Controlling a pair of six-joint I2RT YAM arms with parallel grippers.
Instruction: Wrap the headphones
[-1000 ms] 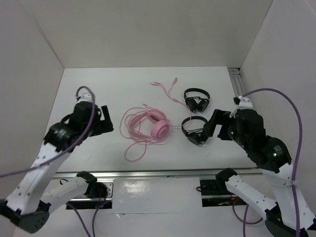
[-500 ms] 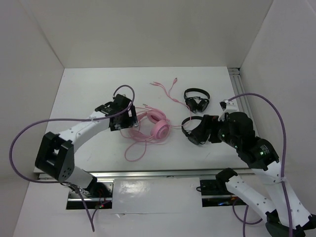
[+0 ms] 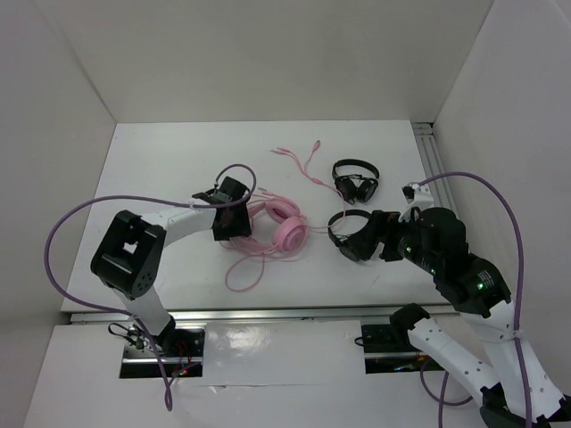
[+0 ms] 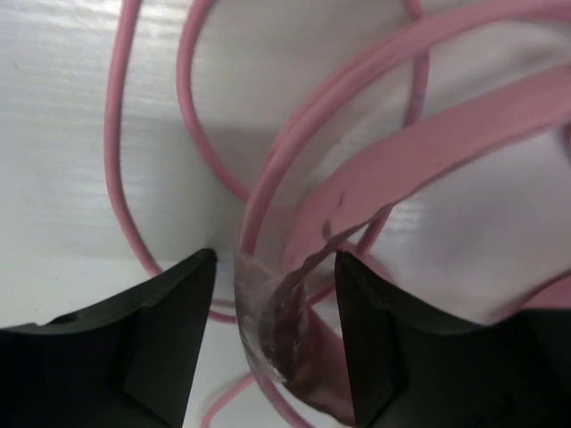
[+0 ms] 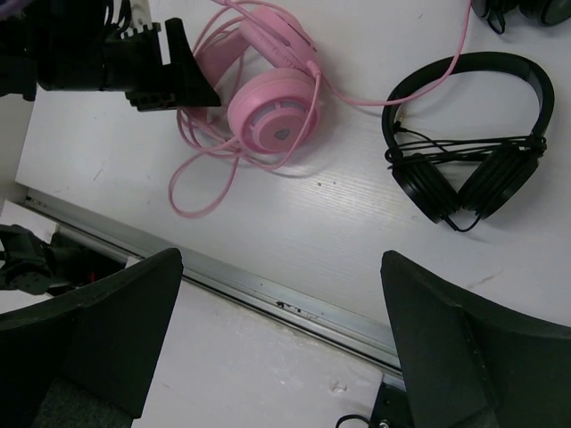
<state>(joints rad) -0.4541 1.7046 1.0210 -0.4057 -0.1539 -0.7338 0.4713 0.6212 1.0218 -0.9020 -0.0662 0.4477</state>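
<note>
The pink headphones (image 3: 278,227) lie flat mid-table, one round earcup (image 5: 272,111) facing up. Their thin pink cable (image 3: 243,272) loops toward the near edge, and another stretch runs to plugs at the back (image 3: 299,159). My left gripper (image 3: 234,220) is at the headset's left side. In the left wrist view it (image 4: 275,299) is open, and the pink headband (image 4: 428,156) and cable strands pass between the jaws. My right gripper (image 3: 361,239) hovers wide open and empty (image 5: 278,260) above the near right part of the table.
Two smaller black headphones lie right of the pink set, one (image 3: 356,178) farther back and one (image 5: 468,169) under my right gripper. A metal rail (image 5: 294,303) runs along the near table edge. White walls enclose left, back and right.
My left arm swung from the far left over to the pink headset and put its open jaws around the headband. My right gripper moved left over the nearer black headphones.
</note>
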